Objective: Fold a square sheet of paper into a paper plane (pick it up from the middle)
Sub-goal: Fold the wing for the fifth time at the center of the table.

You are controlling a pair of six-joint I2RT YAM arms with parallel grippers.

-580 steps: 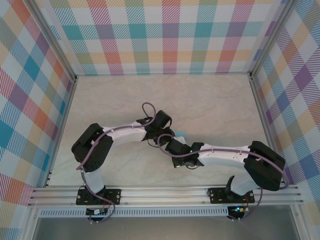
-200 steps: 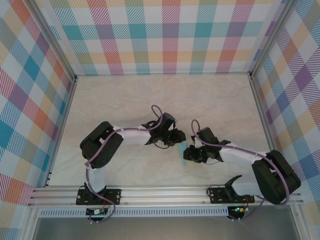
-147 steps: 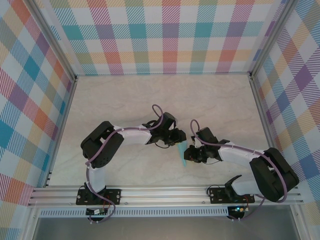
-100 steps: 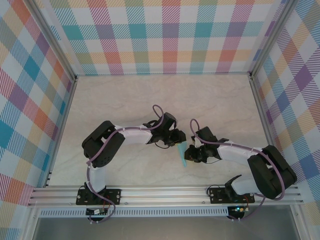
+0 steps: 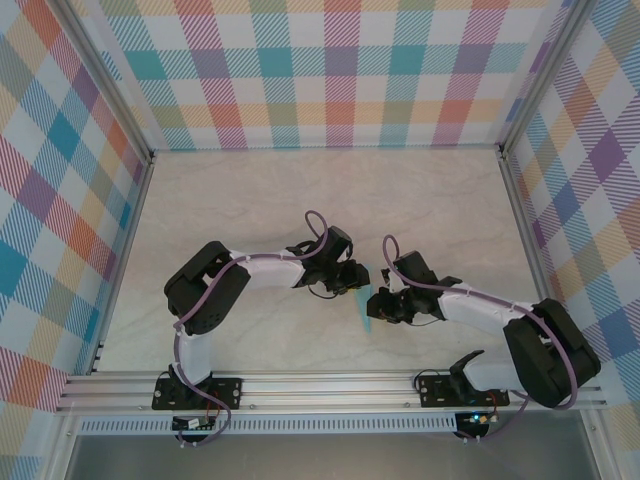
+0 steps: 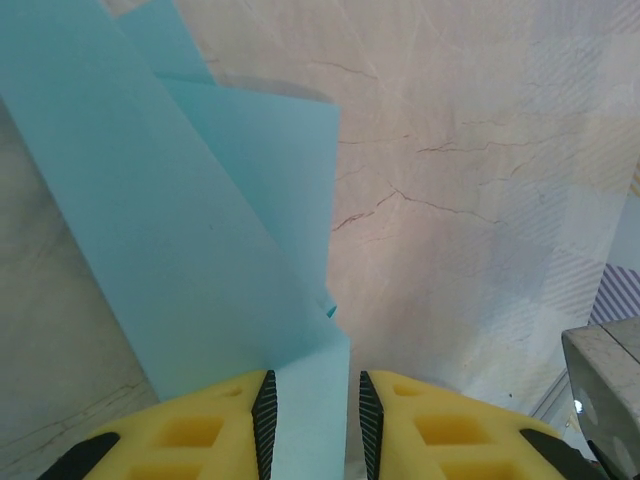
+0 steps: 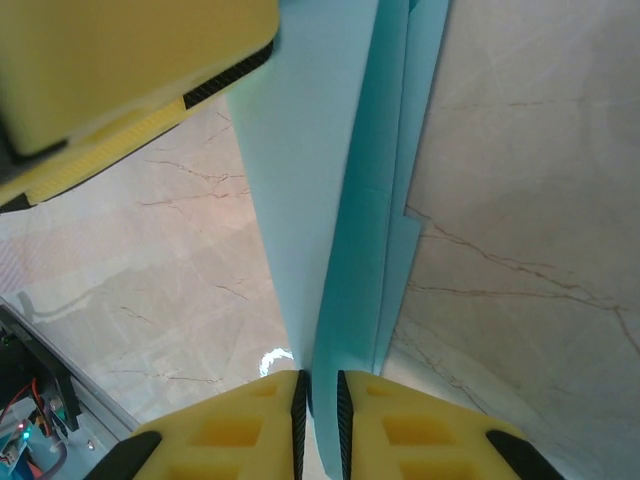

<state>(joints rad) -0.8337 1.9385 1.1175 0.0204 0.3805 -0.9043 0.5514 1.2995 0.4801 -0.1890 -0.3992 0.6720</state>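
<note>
Paper plane being clamped at one end by left claw; right claw, having just shifted closer and opened slightly, clamping folded ridge, probably sharpening that crease.

We see the paper plane as a slim, plain light blue strip near the middle of the surface, running roughly near to far. It is folded lengthwise into several flat, overlapping layers with sharp straight creases, and one squared corner juts out to the side. One end sits pinched in the left hand and the right hand is close beside it, with the near end of the paper sticking out past them.
</note>
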